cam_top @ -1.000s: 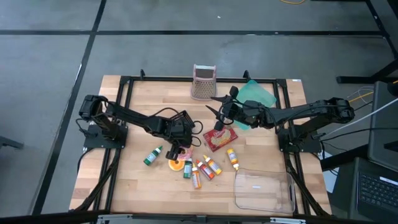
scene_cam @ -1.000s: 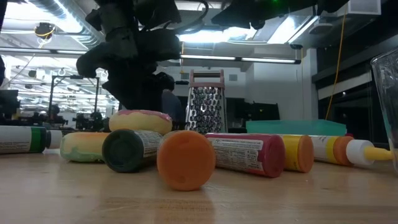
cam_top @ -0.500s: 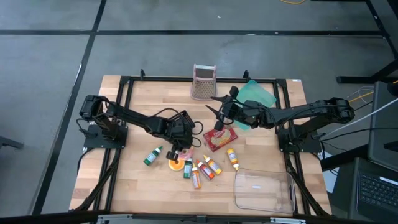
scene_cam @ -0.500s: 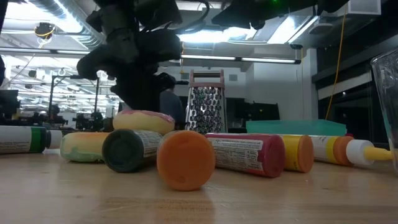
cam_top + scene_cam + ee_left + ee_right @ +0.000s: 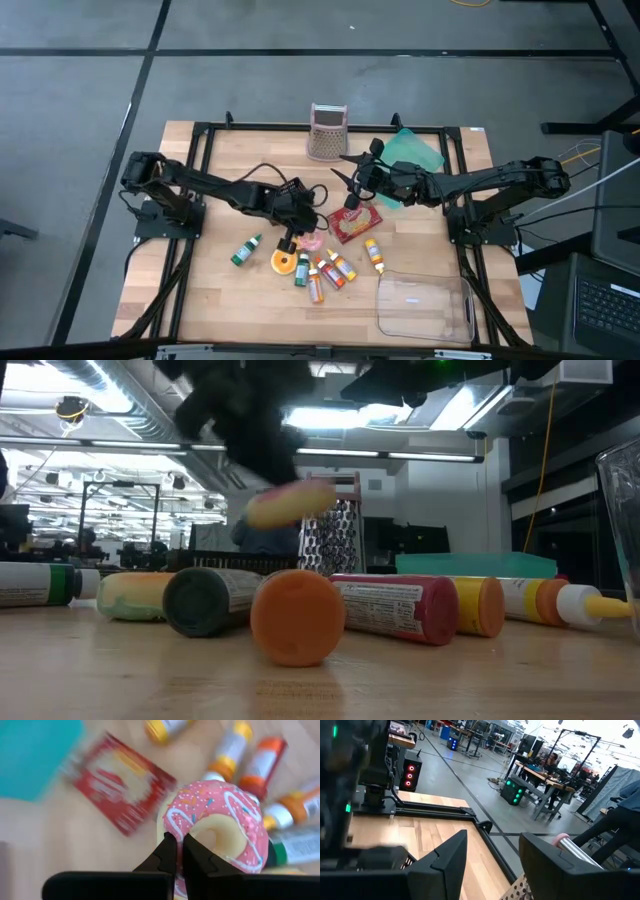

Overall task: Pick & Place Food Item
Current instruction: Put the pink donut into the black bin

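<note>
Spanning the wooden table (image 5: 220, 300) from either side, both arms met near its middle. Left gripper (image 5: 175, 851) was clamped on a pink-frosted donut (image 5: 216, 825), held clear of the tabletop above the scattered bottles (image 5: 400, 607). Right gripper (image 5: 490, 855) hung with fingers spread, beside the red packet (image 5: 354, 222).

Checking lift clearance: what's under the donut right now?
The donut, clamped in the left gripper, hangs over bare wood table beside the bottles. Directly beneath is hidden by the donut.
</note>
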Tool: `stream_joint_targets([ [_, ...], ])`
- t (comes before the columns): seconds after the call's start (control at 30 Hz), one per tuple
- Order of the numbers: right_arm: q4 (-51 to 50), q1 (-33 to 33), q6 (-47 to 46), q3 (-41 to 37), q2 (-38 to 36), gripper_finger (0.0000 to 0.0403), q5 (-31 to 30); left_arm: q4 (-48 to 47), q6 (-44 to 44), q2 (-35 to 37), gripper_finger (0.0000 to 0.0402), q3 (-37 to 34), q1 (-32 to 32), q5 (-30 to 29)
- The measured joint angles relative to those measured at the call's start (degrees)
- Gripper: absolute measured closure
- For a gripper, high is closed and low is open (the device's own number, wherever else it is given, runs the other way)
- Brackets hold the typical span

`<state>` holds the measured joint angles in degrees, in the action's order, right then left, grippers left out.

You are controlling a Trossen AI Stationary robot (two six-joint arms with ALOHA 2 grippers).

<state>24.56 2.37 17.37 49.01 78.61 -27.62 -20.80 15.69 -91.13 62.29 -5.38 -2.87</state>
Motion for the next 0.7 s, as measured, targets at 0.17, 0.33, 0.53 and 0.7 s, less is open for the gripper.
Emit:
stream_joint_targets([
  [0.17, 0.02, 0.00, -0.02, 0.00, 0.00, 0.0225, 0.00, -1.05, 1.49, 5.09, 0.0392, 1.00, 3.17, -5.79],
  [0.33, 0.02, 0.33, -0.02, 0.00, 0.00, 0.0225, 0.00, -5.25, -2.25, 10.06, 0.0393, 0.97, 10.82, -7.95],
  [0.53, 0.23, 1.28, 0.69, 0.00, 0.00, 0.0225, 0.01, -1.85, -4.57, 15.29, 0.0394, -5.13, 20.40, -0.39],
  [0.7, 0.29, 1.49, 0.87, 0.00, 0.00, 0.0225, 0.00, 5.77, -8.02, 17.68, 0.0393, -14.86, 25.48, 5.42],
])
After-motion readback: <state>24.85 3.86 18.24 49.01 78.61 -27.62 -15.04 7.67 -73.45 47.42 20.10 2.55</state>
